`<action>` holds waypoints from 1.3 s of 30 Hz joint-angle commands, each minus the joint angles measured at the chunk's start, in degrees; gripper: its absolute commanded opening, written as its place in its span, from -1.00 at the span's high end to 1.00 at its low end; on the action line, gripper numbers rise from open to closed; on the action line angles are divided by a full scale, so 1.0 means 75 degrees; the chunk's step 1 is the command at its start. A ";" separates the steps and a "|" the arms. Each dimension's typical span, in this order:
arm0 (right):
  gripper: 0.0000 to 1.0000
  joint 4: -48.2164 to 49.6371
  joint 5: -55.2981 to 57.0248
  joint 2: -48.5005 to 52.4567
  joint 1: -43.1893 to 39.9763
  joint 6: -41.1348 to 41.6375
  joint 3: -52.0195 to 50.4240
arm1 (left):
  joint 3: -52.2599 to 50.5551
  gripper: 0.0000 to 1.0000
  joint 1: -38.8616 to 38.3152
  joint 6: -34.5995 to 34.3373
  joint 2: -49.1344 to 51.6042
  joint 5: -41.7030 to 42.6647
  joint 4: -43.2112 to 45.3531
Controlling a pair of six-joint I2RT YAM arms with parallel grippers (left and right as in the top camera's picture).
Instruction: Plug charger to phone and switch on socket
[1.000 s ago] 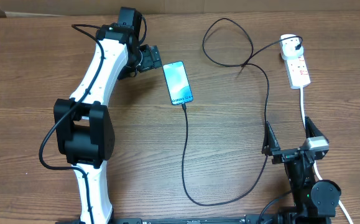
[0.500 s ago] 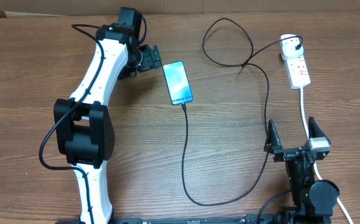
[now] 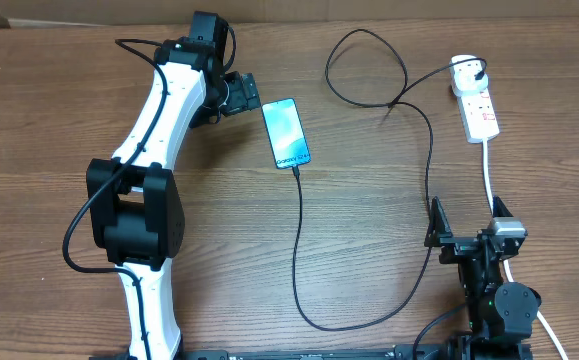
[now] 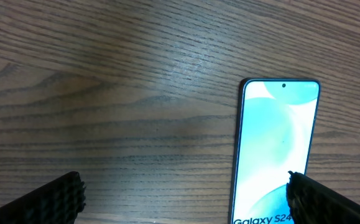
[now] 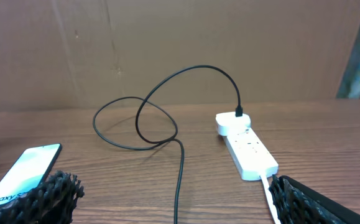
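"Where did things lie at that moment?"

"The phone (image 3: 286,133) lay flat on the table (image 3: 59,120) with its screen lit. My left gripper (image 4: 184,183) was just beside it, fingers spread wide and holding nothing. The charger (image 3: 297,250) ran from the phone's lower edge in a long loop. Its adapter sat in the rounded head of the socket (image 3: 479,108), well apart on my right."

"And your other hand?"

"My right gripper (image 3: 466,228) hovered close to my base, equally wide and empty, with the white cord (image 3: 488,170) passing beside it. I judged the connector seated, since the cable met the phone squarely. That left only the switch. I couldn't tell whether it was already on, because the red markings were too small."
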 commanded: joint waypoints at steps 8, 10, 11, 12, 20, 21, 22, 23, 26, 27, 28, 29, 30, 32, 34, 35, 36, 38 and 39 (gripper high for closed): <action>-1.00 -0.0032 0.0411 -0.0076 -0.0268 0.0484 -0.0079 | 0.0108 -1.00 0.0070 -0.0111 -0.0169 0.0052 -0.0015; -1.00 -0.0029 0.0411 -0.0076 -0.0268 0.0484 -0.0079 | 0.0108 -1.00 0.0070 -0.0111 -0.0169 0.0050 -0.0015; -1.00 -0.0023 0.0408 -0.0076 -0.0268 0.0484 -0.0079 | 0.0108 -0.99 0.0070 -0.0111 -0.0169 0.0050 -0.0015; -1.00 -0.0015 0.0405 -0.0076 -0.0268 0.0481 -0.0079 | 0.0108 -0.99 0.0070 -0.0108 -0.0169 0.0050 -0.0015; -1.00 -0.0006 0.0408 -0.0076 -0.0268 0.0481 -0.0079 | 0.0108 -1.00 0.0070 -0.0111 -0.0169 0.0050 -0.0015; -1.00 -0.0009 0.0408 -0.0076 -0.0268 0.0481 -0.0079 | 0.0108 -0.99 0.0070 -0.0108 -0.0169 0.0052 -0.0015; -1.00 -0.0009 0.0408 -0.0076 -0.0268 0.0481 -0.0079 | 0.0108 -0.99 0.0070 -0.0108 -0.0169 0.0052 -0.0015; -1.00 -0.0009 0.0408 -0.0076 -0.0268 0.0481 -0.0079 | 0.0108 -1.00 0.0070 -0.0108 -0.0169 0.0050 -0.0015; -1.00 -0.0009 0.0408 -0.0076 -0.0268 0.0481 -0.0079 | 0.0108 -0.99 0.0079 -0.0111 -0.0169 0.0052 -0.0012; -1.00 -0.0009 0.0408 -0.0076 -0.0268 0.0481 -0.0079 | 0.0105 -0.99 0.0085 -0.0111 -0.0169 0.0052 -0.0015; -1.00 -0.0006 0.0408 -0.0076 -0.0268 0.0481 -0.0079 | 0.0108 -0.99 0.0085 -0.0108 -0.0169 0.0050 -0.0015; -1.00 -0.0006 0.0408 -0.0076 -0.0268 0.0481 -0.0079 | 0.0108 -0.99 0.0085 -0.0108 -0.0169 0.0050 -0.0015; -1.00 -0.0006 0.0408 -0.0076 -0.0268 0.0481 -0.0079 | 0.0108 -0.99 0.0085 -0.0111 -0.0169 0.0052 -0.0015; -1.00 -0.0006 0.0408 -0.0076 -0.0268 0.0481 -0.0079 | 0.0108 -1.00 0.0085 -0.0108 -0.0169 0.0052 -0.0015; -1.00 -0.0006 0.0408 -0.0076 -0.0268 0.0481 -0.0079 | 0.0108 -1.00 0.0082 -0.0108 -0.0169 0.0050 -0.0015; -1.00 -0.0006 0.0408 -0.0076 -0.0268 0.0481 -0.0079 | 0.0108 -1.00 0.0082 -0.0108 -0.0169 0.0052 -0.0015; -1.00 -0.0006 0.0408 -0.0076 -0.0268 0.0481 -0.0079 | 0.0108 -0.99 0.0076 -0.0108 -0.0169 0.0050 -0.0015; -1.00 -0.0006 0.0408 -0.0076 -0.0268 0.0481 -0.0079 | 0.0108 -1.00 0.0076 -0.0108 -0.0169 0.0052 -0.0015; -1.00 -0.0006 0.0408 -0.0076 -0.0268 0.0481 -0.0079 | 0.0108 -0.99 0.0076 -0.0102 -0.0169 0.0047 -0.0026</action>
